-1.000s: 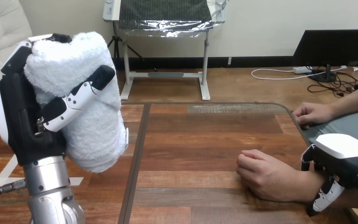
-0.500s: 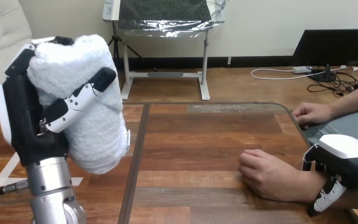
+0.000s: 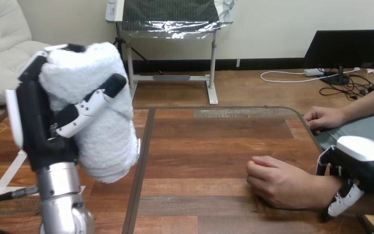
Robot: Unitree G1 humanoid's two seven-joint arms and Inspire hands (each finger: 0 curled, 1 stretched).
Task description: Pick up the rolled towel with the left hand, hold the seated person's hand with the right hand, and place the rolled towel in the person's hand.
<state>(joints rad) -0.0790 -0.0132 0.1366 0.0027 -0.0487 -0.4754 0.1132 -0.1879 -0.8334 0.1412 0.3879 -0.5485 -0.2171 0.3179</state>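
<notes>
My left hand [image 3: 41,129] is raised at the left, upright, with its fingers and thumb curled round a white rolled towel [image 3: 100,131]. The towel stands nearly upright above the table's left part. The person's hand [image 3: 280,183] lies loosely closed, knuckles up, on the table [image 3: 214,146] at the lower right. My right hand [image 3: 353,170] sits over the person's wrist, with fingers curled down around it at the table's right edge.
The person's other hand [image 3: 324,118] rests at the table's far right edge. The wooden table top stretches open between the towel and the person's hand. A metal stand [image 3: 173,73] is on the floor beyond the table.
My left hand has moved a little to the right with the towel. The person's hand and my right hand have hardly moved.
</notes>
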